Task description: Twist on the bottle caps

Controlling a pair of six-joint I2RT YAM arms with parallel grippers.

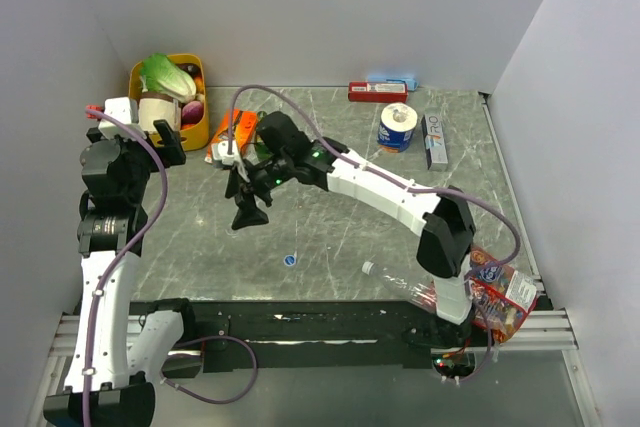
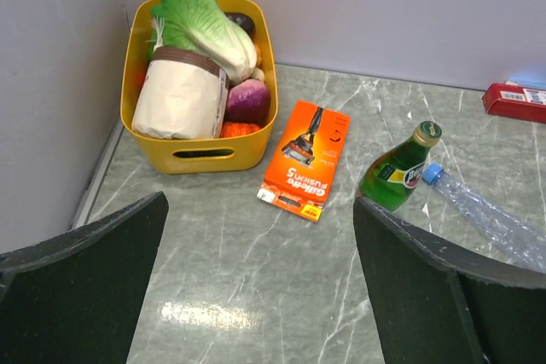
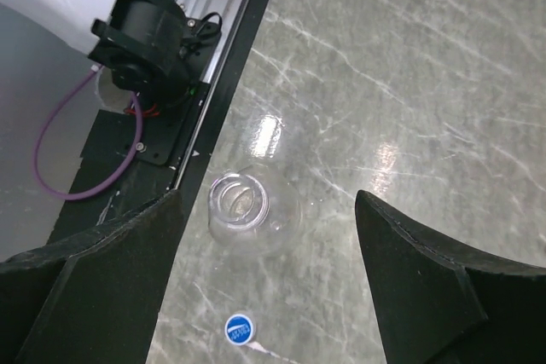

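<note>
In the right wrist view a clear bottle (image 3: 247,210) shows its open, uncapped neck to the camera, and a loose blue cap (image 3: 240,328) lies on the table just beside it. My right gripper (image 3: 269,287) hangs open above them, holding nothing. From above, that gripper (image 1: 247,209) is left of centre, with the blue cap (image 1: 289,259) nearer the front edge. Another clear bottle (image 1: 398,283) lies by the right arm's base. In the left wrist view a further clear bottle (image 2: 495,223) lies flat with a blue cap (image 2: 433,173) on its neck. My left gripper (image 2: 256,296) is open and empty.
A yellow basket (image 2: 198,155) of vegetables sits in the far left corner, beside an orange razor pack (image 2: 305,159) and a green glass bottle (image 2: 394,175). A paper roll (image 1: 397,127), a red box (image 1: 377,91) and a snack bag (image 1: 505,297) lie on the right.
</note>
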